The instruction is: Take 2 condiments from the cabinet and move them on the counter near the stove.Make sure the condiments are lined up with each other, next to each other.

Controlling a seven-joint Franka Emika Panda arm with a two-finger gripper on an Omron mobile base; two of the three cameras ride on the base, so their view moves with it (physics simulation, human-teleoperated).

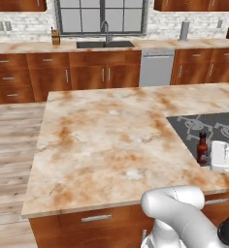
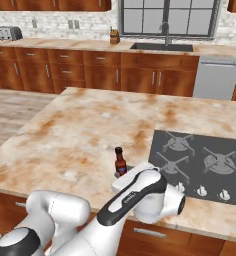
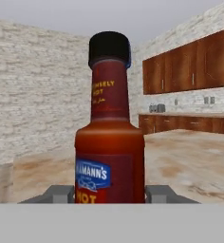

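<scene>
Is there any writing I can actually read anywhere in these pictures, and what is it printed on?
"...AMANN'S": blue badge on the sauce bottle, first letters cut off.
"HOT": label's bottom edge, partly hidden.
Yellow lettering on the bottle's neck: too blurred to read.
Markings by the stove knobs: too small to read.

Left base view: camera high behind arm, looks forward and down over counter (image 1: 102, 140); stove (image 1: 208, 128) at 3 o'clock, sink (image 1: 106, 43) at 12 o'clock, far.

Right base view: same height, opposite side; counter (image 2: 75, 135) toward 10 o'clock, stove (image 2: 200, 165) at 4 o'clock, sink (image 2: 162, 47) at 1 o'clock.

Both share counter, stove, sink wall, sauce bottle (image 1: 202, 148) (image 2: 120, 162) at stove's edge.

Hand view: very near, level, faces sauce bottle (image 3: 109, 137) dead centre; brick wall behind, cabinets (image 3: 190, 66) at 2 o'clock.
</scene>
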